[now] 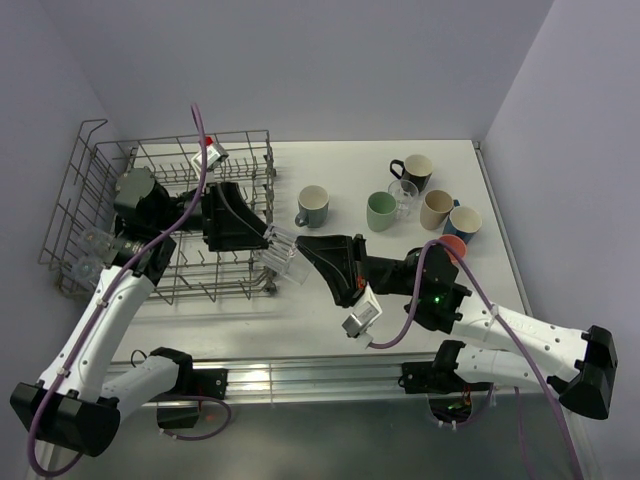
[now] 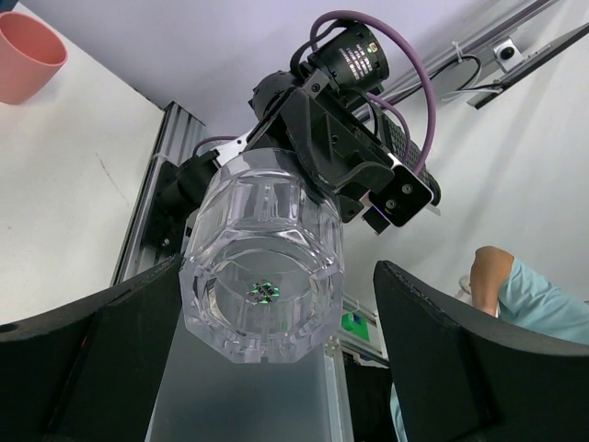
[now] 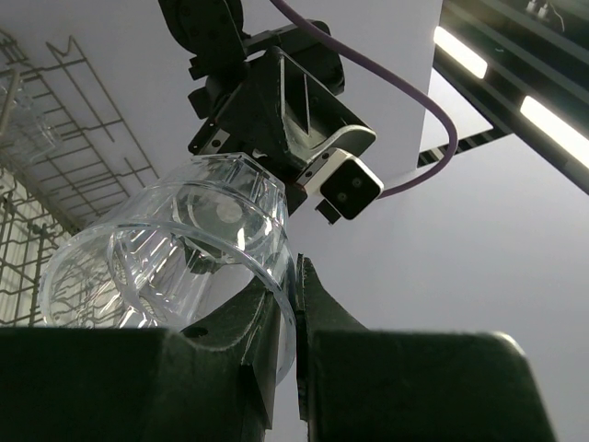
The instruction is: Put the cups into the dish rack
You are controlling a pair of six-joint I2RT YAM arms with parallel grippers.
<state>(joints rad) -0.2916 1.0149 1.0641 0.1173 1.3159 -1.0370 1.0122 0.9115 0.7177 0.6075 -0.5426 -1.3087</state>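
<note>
Seen from above, a clear faceted glass tumbler (image 1: 280, 252) hangs in the air just beside the 4 o'clock corner of the grey wire dish rack (image 1: 230, 135), between the two arms. The right pincer (image 3: 287, 304) is closed on the wall of the tumbler, one finger inside the rim and one outside, so only a thin pinch carries it. The left pincer (image 2: 281, 267) reaches in from 9 o'clock and stands around the base end. Its fingers are apart, one on each side, and a gap shows at one finger at least, so it does not clamp the glass yet.

To me this looks like a handover, and the danger is in the timing. If the right pincer lets go before the left one presses firmly, the tumbler can drop on the rack edge or the white table (image 1: 340, 160). The glass is smooth, so it may slide or turn between the pads. A squeeze off centre could also lever it out of the rim pinch.

Several ceramic mugs (image 1: 381, 211) wait at 2 o'clock, and two clear glasses (image 1: 92, 242) lie at the 9 o'clock end of the rack.
</note>
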